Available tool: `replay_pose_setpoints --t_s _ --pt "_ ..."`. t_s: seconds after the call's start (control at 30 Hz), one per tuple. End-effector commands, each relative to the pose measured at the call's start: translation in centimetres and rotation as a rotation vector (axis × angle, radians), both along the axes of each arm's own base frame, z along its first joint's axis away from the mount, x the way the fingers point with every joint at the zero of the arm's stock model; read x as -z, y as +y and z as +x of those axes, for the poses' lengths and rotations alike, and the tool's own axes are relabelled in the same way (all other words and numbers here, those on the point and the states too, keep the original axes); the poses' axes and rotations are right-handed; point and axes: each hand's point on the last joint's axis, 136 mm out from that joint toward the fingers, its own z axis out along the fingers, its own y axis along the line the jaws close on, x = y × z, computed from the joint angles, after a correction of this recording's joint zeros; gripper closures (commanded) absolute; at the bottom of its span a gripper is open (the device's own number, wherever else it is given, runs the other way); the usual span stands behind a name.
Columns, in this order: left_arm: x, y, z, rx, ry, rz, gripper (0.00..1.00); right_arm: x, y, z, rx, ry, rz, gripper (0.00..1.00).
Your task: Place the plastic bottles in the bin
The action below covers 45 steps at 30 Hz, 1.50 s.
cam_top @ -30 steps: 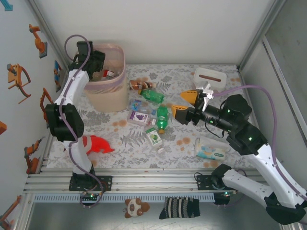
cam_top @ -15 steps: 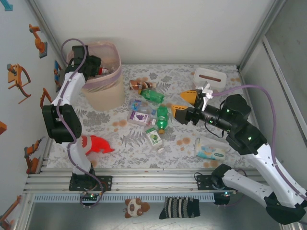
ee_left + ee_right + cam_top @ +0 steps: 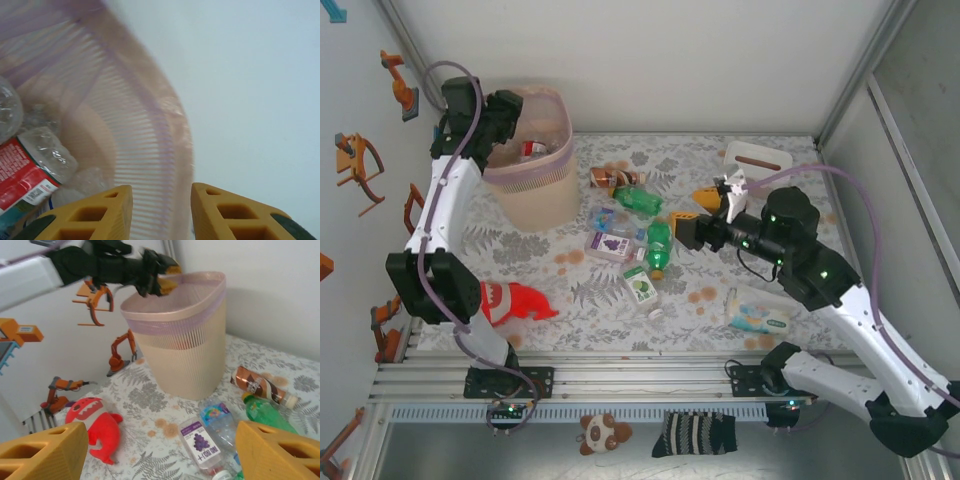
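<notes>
1. The left gripper [image 3: 161, 192] hangs over the bin [image 3: 135, 135] at its rim. Its fingers are slightly parted and hold nothing. A crumpled red-label bottle [image 3: 25, 175] lies inside, below it.
2. The right gripper [image 3: 697, 213] is spread wide and empty. It hovers well above the level of the nearest green bottle [image 3: 659, 245].
3. More lie on the table between it and the bin: a second green bottle [image 3: 638, 199], a clear bottle [image 3: 610, 218] and a brown bottle [image 3: 610, 178].
4. These look light, thin-walled and smooth, so they are likely to roll or dent under a hard squeeze.
5. It is best to grip across mid-body, with the fingers square to the bottle's length, not at the tapered neck or cap.
</notes>
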Motion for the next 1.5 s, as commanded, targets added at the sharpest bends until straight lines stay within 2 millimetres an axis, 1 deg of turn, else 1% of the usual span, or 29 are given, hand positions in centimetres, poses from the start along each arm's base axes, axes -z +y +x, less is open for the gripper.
replay_pose_setpoints --t_s 0.0,0.13,0.23,0.37,0.5,0.7,0.8,0.93,1.07,1.17,1.3,1.47 --pt "-3.1 -1.5 -2.6 0.103 -0.086 0.083 0.63 0.4 -0.8 2.0 0.124 0.068 -0.036 0.26" --pt "-5.1 -2.5 -5.5 0.161 -0.183 0.141 0.59 3.0 -0.8 4.3 0.225 0.176 -0.107 0.28" --pt "-5.3 -3.5 -8.0 0.224 -0.250 0.224 0.57 5.1 -0.6 5.8 0.277 0.245 -0.153 0.29" --pt "-3.9 -4.3 -11.5 0.289 -0.256 0.327 0.52 8.0 -0.5 7.8 0.361 0.339 -0.224 0.29" --pt "-2.6 -4.9 -14.8 0.348 -0.259 0.379 0.52 11.0 0.6 9.3 0.366 0.404 -0.301 0.29" --pt "-0.5 -4.5 -18.7 0.366 -0.231 0.381 0.51 14.8 1.7 12.1 0.392 0.472 -0.377 0.28" --pt "0.0 -4.3 -20.2 0.370 -0.227 0.380 0.51 17.1 2.2 13.5 0.405 0.523 -0.403 0.27" --pt "0.2 -4.0 -21.6 0.367 -0.223 0.374 0.51 20.4 2.4 15.3 0.441 0.605 -0.426 0.26" --pt "0.4 -3.8 -22.5 0.362 -0.223 0.369 0.50 23.8 2.5 16.5 0.468 0.699 -0.441 0.23" --pt "0.6 -3.8 -22.8 0.363 -0.220 0.365 0.50 26.3 2.7 17.2 0.490 0.755 -0.463 0.19" --pt "0.9 -4.0 -22.7 0.376 -0.211 0.357 0.49 29.2 2.6 17.6 0.527 0.832 -0.479 0.18" --pt "1.5 -4.3 -22.6 0.393 -0.198 0.351 0.49 31.9 2.8 17.8 0.540 0.892 -0.499 0.18"
